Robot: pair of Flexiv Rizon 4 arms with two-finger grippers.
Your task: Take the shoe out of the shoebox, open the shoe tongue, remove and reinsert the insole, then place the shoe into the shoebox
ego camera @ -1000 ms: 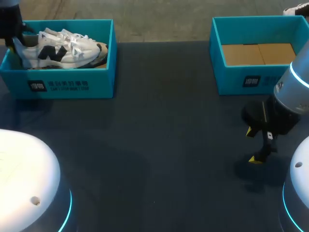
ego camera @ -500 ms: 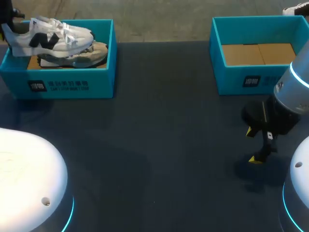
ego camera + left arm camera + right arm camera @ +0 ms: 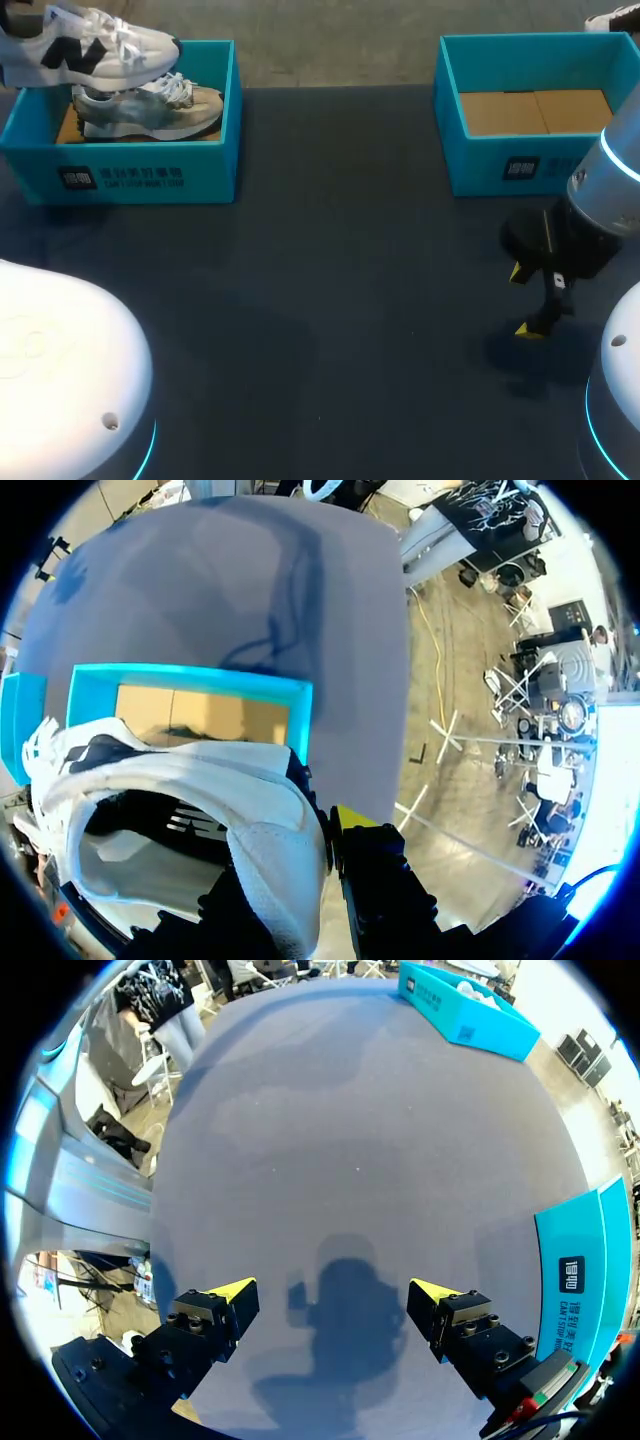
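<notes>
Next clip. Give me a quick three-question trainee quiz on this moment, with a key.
1. True or false: the white shoe is held up out of the left shoebox.
2. The right gripper is: A) open above the table; B) shut on a shoe; C) down inside a box.
3. How many shoes are in the right shoebox?
Key: 1 true; 2 A; 3 zero.

Shoebox label (image 3: 122, 178): txt unreadable.

White shoe (image 3: 100, 50), black logo, hanging sole-down over teal box (image 3: 150, 175) far-left corner, toe pointing right. Grey shoe (image 3: 150, 108) lying inside box, upright.
</notes>
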